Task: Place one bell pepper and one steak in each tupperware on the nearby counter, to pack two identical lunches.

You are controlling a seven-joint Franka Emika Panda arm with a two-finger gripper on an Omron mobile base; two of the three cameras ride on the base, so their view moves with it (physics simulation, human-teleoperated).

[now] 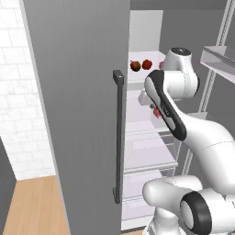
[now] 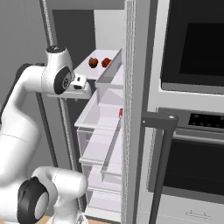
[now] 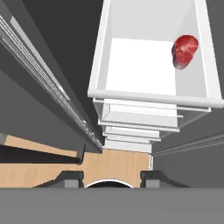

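Two bell peppers (image 1: 135,65) (image 2: 93,62) sit side by side on a high white shelf inside the open fridge, the brighter red one (image 1: 147,64) (image 2: 106,62) to the right. One steak (image 3: 185,51), a pinkish-red lump, lies at the right side of a white shelf lower down; a sliver of it (image 2: 120,112) peeks out beside the door edge. My gripper (image 3: 111,177) (image 2: 82,89) hangs above that shelf, to the steak's left, looking down. Its fingertips stand wide apart with nothing between them. The tupperware and the counter are out of view.
The grey fridge door (image 1: 78,114) with its dark bar handle (image 1: 119,137) stands open on the left. Clear drawers (image 2: 103,148) stack below the shelf. A built-in oven (image 2: 192,39) fills the wall on the right. Wooden floor (image 1: 32,206) lies below.
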